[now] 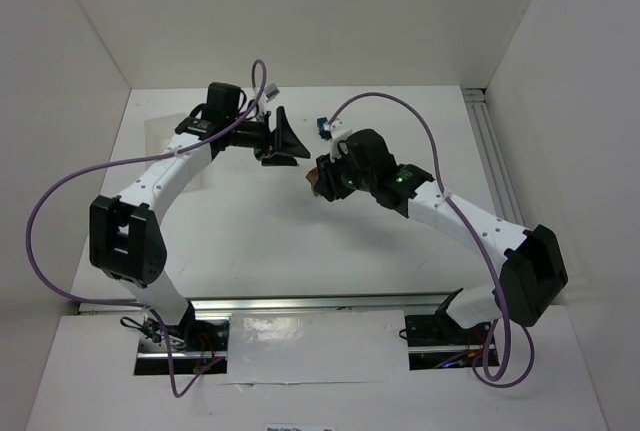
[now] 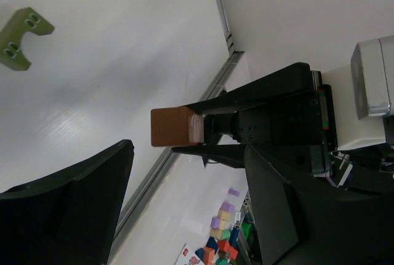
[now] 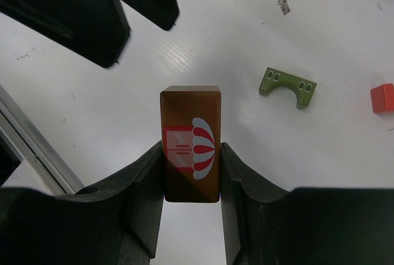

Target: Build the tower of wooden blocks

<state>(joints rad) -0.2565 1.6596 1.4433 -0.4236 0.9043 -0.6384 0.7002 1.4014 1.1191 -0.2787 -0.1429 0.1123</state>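
Observation:
My right gripper is shut on a brown-orange block with a red-and-white picture on its face, and holds it above the white table. From above, that block sits near the table's middle at the right gripper. The left wrist view shows the same block held out in front of my left gripper, which is open and empty. The left gripper hangs just beyond and left of the right one. An olive green arch block and a red block lie on the table.
A small blue block lies near the back of the table. A metal rail runs along the right edge and another along the front. White walls enclose three sides. A heap of coloured blocks lies past the rail.

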